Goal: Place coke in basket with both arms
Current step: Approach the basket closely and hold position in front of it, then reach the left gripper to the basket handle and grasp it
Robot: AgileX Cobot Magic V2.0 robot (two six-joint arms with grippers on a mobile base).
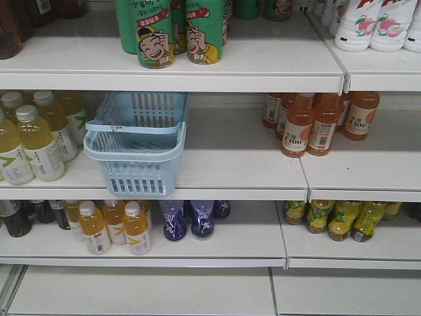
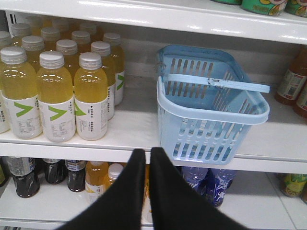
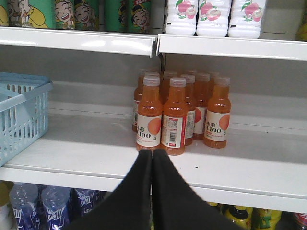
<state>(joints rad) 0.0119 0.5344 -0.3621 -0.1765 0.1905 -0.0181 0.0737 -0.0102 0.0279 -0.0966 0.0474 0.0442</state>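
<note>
The light blue basket (image 1: 135, 141) stands empty on the middle shelf, its front overhanging the shelf edge and its handle across the top. It also shows in the left wrist view (image 2: 211, 108) and at the left edge of the right wrist view (image 3: 24, 110). No red coke can shows in any view. My left gripper (image 2: 147, 151) is shut and empty, in front of the shelf edge, just left of the basket's near corner. My right gripper (image 3: 152, 152) is shut and empty, in front of the shelf edge. Neither gripper shows in the front view.
Yellow drink bottles (image 1: 36, 138) stand left of the basket and orange C100 bottles (image 3: 175, 112) stand to its right. Green cans (image 1: 158, 33) and white bottles (image 1: 368, 23) fill the upper shelf. Dark bottles (image 2: 24, 175), yellow-orange bottles and blue bottles (image 1: 187, 220) stand on the shelf below.
</note>
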